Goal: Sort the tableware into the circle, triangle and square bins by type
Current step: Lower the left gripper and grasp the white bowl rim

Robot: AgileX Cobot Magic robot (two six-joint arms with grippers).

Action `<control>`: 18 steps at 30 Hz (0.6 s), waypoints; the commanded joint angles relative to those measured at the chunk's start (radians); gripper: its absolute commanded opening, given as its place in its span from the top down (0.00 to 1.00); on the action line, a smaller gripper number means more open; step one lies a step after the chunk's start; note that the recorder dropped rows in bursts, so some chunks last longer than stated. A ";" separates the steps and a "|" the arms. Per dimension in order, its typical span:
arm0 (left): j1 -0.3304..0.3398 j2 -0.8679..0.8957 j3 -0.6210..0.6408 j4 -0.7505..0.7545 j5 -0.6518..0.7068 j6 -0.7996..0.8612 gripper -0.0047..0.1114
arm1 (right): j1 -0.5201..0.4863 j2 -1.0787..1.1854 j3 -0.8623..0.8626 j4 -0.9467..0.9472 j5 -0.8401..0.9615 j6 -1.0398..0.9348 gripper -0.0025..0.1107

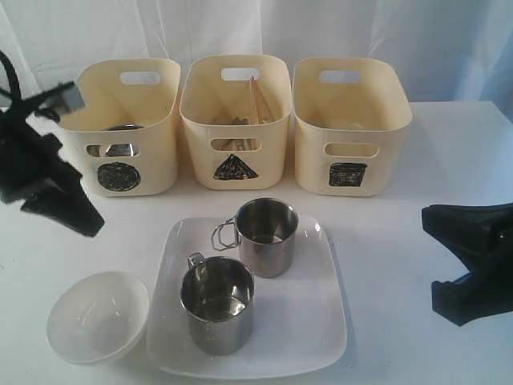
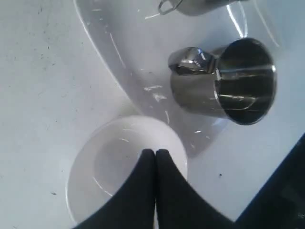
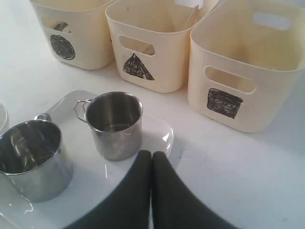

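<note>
Left wrist view: left fingers (image 2: 143, 191) pressed shut, empty, small white bowl (image 2: 107, 157) below their tips. Right fingers (image 3: 138, 191) shut, empty. Likely bowl pickup step; next needs opening, descending over rim.

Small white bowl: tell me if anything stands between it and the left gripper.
Nothing visible does. The left gripper, shut, hangs over the small white bowl with only air between them; the nearest mug stands aside on the plate.
</note>
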 commanded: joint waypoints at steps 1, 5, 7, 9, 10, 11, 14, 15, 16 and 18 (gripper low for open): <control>-0.019 -0.022 0.144 -0.020 -0.155 0.017 0.96 | 0.001 -0.004 0.004 0.001 -0.006 0.002 0.98; -0.019 -0.022 0.210 -0.007 -0.229 0.024 0.96 | 0.001 -0.004 0.004 0.001 -0.009 0.002 0.98; -0.019 -0.022 0.212 0.001 -0.231 0.024 0.93 | 0.001 -0.004 0.004 0.001 -0.011 0.002 0.98; -0.019 -0.022 0.212 0.001 -0.233 0.024 0.84 | 0.001 -0.004 0.004 0.001 -0.011 0.002 0.98; -0.019 -0.022 0.212 0.001 -0.236 0.024 0.80 | 0.001 -0.004 0.004 0.001 -0.011 0.002 0.98; -0.019 -0.022 0.212 0.005 -0.238 0.024 0.74 | 0.001 -0.004 0.004 0.001 -0.011 0.002 0.98; -0.019 -0.022 0.212 0.021 -0.242 0.024 0.58 | 0.001 -0.004 0.004 0.001 -0.013 0.002 0.98; -0.019 -0.022 0.212 0.028 -0.242 0.024 0.53 | 0.001 -0.004 0.004 0.001 -0.013 0.002 0.98; -0.019 -0.022 0.212 0.040 -0.242 0.021 0.50 | 0.001 -0.004 0.004 0.001 -0.013 0.002 0.98; -0.019 -0.022 0.212 0.072 -0.232 0.021 0.48 | 0.001 -0.004 0.004 0.001 -0.013 0.002 0.98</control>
